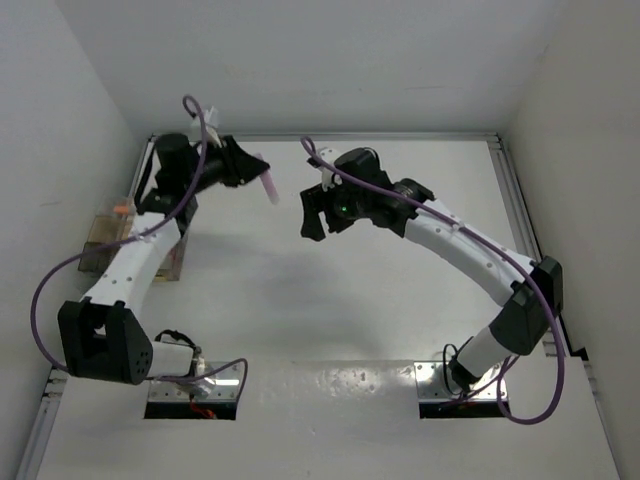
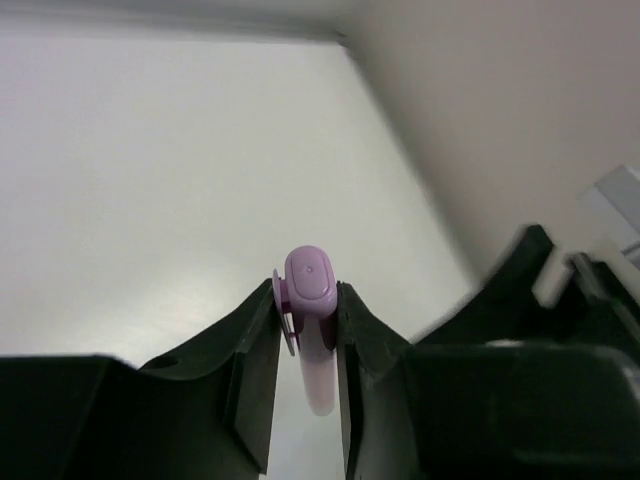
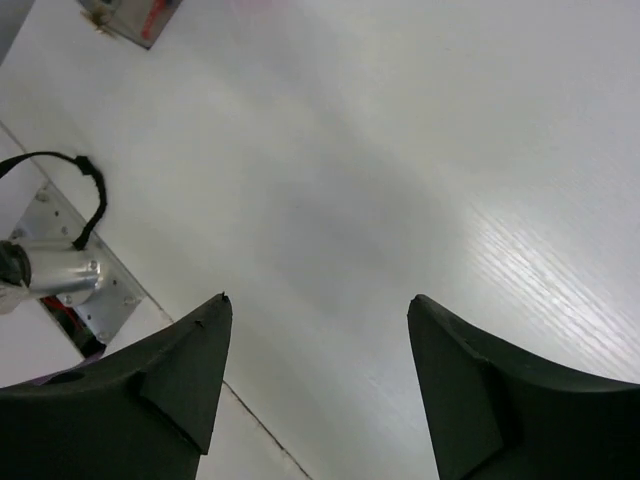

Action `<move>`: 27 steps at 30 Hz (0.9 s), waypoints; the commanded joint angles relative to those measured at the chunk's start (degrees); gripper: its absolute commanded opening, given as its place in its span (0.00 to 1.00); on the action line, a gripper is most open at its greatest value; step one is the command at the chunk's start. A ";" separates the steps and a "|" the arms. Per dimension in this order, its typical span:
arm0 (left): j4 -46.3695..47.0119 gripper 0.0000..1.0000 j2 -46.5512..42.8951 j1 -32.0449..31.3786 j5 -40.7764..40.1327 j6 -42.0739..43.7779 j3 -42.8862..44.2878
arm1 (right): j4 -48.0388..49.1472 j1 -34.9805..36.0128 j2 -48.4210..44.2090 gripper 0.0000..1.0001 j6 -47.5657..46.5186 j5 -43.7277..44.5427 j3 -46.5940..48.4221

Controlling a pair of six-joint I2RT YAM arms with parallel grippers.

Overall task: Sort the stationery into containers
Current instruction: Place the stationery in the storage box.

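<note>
My left gripper [image 1: 256,172] is shut on the pink marker [image 1: 268,184] and holds it in the air over the far left of the table. In the left wrist view the marker [image 2: 312,300] sits upright between the two fingers, cap end toward the camera. My right gripper [image 1: 312,212] is open and empty, raised over the middle of the table; its spread fingers [image 3: 190,370] frame bare table. The clear tan-tinted containers [image 1: 105,235] stand at the left edge, partly hidden by my left arm; a corner with red inside shows in the right wrist view [image 3: 135,18].
White walls close in the table on the left, back and right. The arm bases and their metal mounting plates [image 1: 195,380] sit at the near edge. Purple cables loop beside both arms.
</note>
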 commanded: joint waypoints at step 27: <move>-38.64 0.00 28.38 29.63 -27.51 122.04 29.51 | -12.11 -14.50 3.77 0.67 -4.07 -3.81 4.45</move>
